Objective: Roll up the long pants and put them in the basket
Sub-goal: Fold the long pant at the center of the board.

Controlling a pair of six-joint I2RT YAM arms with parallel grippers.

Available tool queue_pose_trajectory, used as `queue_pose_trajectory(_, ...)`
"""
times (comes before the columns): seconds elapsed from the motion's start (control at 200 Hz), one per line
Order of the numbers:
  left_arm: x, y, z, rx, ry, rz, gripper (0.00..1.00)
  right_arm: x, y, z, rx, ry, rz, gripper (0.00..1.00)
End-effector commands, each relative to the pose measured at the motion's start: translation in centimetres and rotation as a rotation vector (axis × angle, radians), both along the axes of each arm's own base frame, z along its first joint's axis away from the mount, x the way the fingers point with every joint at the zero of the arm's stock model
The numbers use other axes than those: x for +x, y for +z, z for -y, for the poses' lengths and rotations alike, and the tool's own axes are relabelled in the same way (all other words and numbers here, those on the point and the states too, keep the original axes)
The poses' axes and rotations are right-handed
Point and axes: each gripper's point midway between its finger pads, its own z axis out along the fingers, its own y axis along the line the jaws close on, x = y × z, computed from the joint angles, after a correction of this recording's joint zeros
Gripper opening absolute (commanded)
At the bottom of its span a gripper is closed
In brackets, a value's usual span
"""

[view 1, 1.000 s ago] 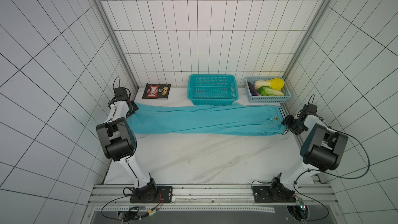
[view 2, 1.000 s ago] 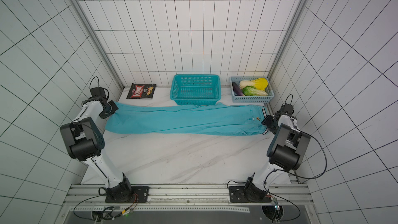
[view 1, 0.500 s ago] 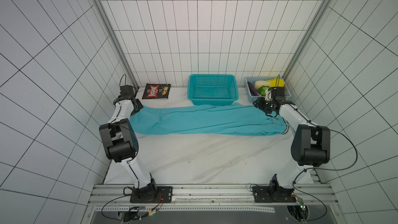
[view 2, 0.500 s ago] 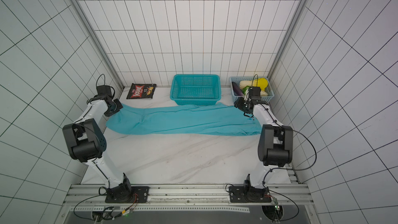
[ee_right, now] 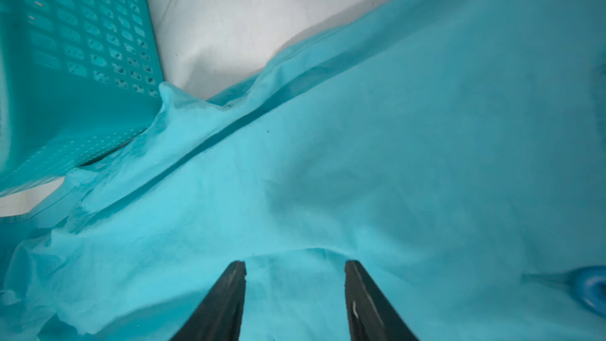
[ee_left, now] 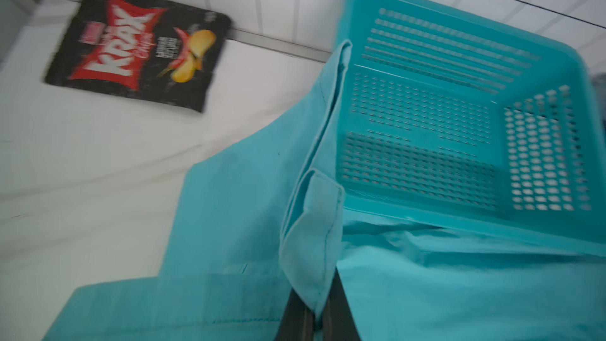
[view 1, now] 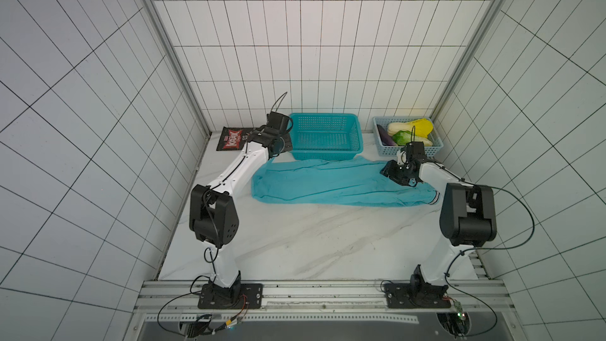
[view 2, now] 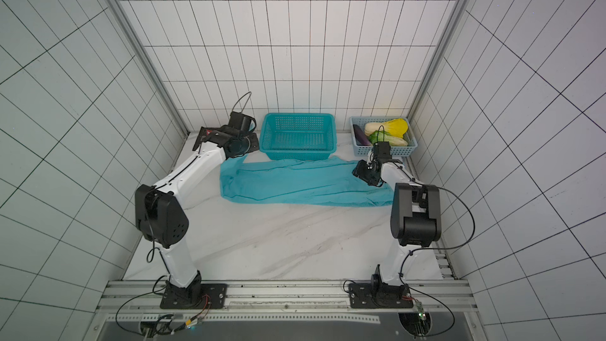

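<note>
Barely started — long pants spread unrolled along the table's far edge. Pinching a leg hem in left gripper, right gripper gaping over the waist end – whole roll left.

Along the far edge of the white marble tabletop stand three things. At the far left a black Krax chips bag lies flat. In the middle sits a turquoise perforated plastic basket. At the far right a small blue-grey basket holds a napa cabbage, a purple eggplant and a green vegetable. White tiled walls close in three sides.
</note>
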Motion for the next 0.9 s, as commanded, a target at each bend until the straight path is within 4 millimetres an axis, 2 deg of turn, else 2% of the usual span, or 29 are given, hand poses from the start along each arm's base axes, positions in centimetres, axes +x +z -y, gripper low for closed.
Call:
queue_pose_trajectory(0.0, -1.0, 0.5, 7.6, -0.069, -0.069, 0.006, 0.00, 0.5, 4.4, 2.1, 0.016, -0.027, 0.083, 0.53)
queue_pose_trajectory(0.065, -1.5, 1.5, 12.3, -0.100, -0.126, 0.049, 0.00, 0.2, 5.8, 3.6, 0.044, -0.065, 0.110, 0.53)
queue_pose_trajectory(0.23, -1.8, 5.6, 23.4, -0.218, -0.256, 0.222, 0.00, -0.8, 9.5, 8.2, 0.086, -0.196, 0.177, 0.54)
queue_pose_trajectory(0.255, -1.8, 6.5, 24.8, -0.245, -0.270, 0.257, 0.00, -1.0, 10.0, 8.9, 0.088, -0.218, 0.185, 0.54)
queue_pose_trajectory(0.375, -1.1, 7.3, 30.6, -0.432, -0.314, 0.333, 0.00, -2.4, 12.2, 12.2, 0.087, -0.317, 0.223, 0.55)
queue_pose_trajectory(0.455, -1.4, 7.1, 33.4, -0.568, -0.337, 0.335, 0.00, -3.2, 13.0, 13.9, 0.075, -0.365, 0.237, 0.56)
queue_pose_trajectory(0.575, -3.9, 7.1, 38.0, -0.636, -0.457, 0.412, 0.00, -3.7, 13.5, 15.2, 0.067, -0.396, 0.245, 0.57)
queue_pose_trajectory(0.645, -5.1, 6.4, 40.2, -0.729, -0.525, 0.396, 0.00, -3.7, 13.4, 15.4, 0.071, -0.399, 0.242, 0.57)
queue_pose_trajectory(0.79, -5.0, 3.8, 41.5, -0.763, -0.555, 0.381, 0.00, -3.7, 13.3, 15.4, 0.078, -0.392, 0.240, 0.58)
queue_pose_trajectory(0.894, -5.3, 2.3, 42.1, -0.776, -0.570, 0.343, 0.00, -4.2, 13.4, 16.1, 0.044, -0.414, 0.239, 0.58)
